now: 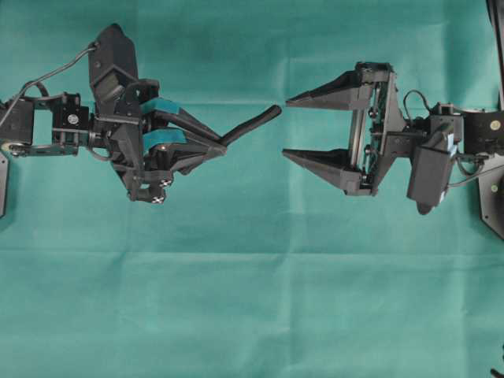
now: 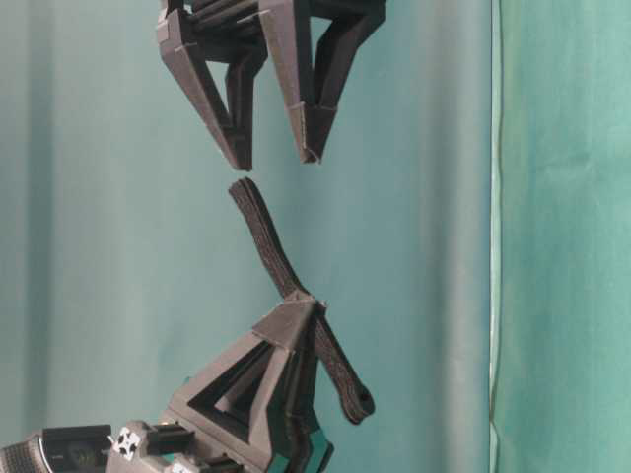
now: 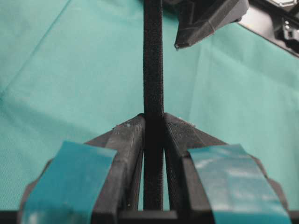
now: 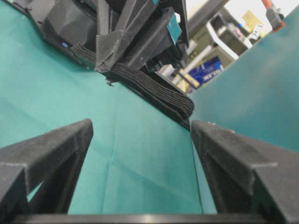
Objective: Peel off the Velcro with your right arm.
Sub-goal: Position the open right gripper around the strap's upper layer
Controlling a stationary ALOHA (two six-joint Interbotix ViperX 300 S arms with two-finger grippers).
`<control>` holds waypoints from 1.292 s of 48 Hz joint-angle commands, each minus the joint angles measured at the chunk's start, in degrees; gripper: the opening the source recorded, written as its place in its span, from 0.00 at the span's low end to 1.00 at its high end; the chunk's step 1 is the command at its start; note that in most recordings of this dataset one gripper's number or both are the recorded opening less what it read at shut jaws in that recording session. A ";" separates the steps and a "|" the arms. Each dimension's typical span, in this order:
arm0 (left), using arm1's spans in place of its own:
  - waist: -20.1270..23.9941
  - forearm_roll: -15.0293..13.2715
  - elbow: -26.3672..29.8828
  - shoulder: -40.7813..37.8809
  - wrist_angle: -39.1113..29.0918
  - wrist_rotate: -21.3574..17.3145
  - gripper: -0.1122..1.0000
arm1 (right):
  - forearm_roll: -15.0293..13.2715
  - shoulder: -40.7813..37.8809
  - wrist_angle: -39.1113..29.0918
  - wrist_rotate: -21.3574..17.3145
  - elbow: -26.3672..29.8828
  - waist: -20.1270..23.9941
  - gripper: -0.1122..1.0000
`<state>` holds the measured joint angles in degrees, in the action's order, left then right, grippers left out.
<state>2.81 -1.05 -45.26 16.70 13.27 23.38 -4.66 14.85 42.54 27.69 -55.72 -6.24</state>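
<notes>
Green cloth (image 1: 252, 299) covers the table, with faint fold creases; at table level it also rises as a backdrop.

Left gripper (image 1: 223, 145), the one with teal pads (image 1: 161, 105), is clamped on the Velcro (image 1: 253, 124). The fingertips pinch it partway along its length. Left wrist view: strip (image 3: 153, 60) sits edge-on between the two finger wedges and runs straight out past the tips. Table-level view: one part of the strip (image 2: 264, 241) sticks out beyond the tips toward the other gripper, and a rounded end hangs out behind the pinch, beside the fingers.

Right gripper (image 1: 285, 127), plain dark-grey wedge fingers, jaws spread wide, nothing between them. It faces the left gripper across the middle of the table. Overhead, the strip's free tip lies just beside the upper right fingertip (image 1: 290, 101), with a small gap, not touching. At table level the tip sits just short of the two right finger points (image 2: 240, 158), roughly in line with the one on the left in that view. Right wrist view: strip end (image 4: 180, 105) shows ahead between the open fingers, closer to the right-hand one; layered edges are visible there.

Both grippers are held above the cloth. Some clutter shows beyond the table edge in the right wrist view, too blurred to identify.
</notes>
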 commanded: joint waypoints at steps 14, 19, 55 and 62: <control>-0.09 -0.09 0.53 0.88 0.62 0.00 0.19 | -0.79 -1.14 1.67 -0.09 1.93 -0.18 0.83; 0.00 -0.09 0.44 0.88 0.62 0.00 0.19 | -0.79 -1.49 1.76 -0.09 2.20 -0.18 0.83; -0.09 -0.09 0.26 1.05 1.05 0.00 0.19 | -0.79 -2.55 1.85 -0.09 2.64 -0.09 0.83; 0.00 -0.09 0.26 1.05 1.14 0.00 0.19 | -0.79 -3.16 1.85 -0.09 2.99 -0.09 0.83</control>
<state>2.81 -1.05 -45.53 16.70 13.71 23.38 -5.36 11.51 43.77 27.69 -54.14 -6.33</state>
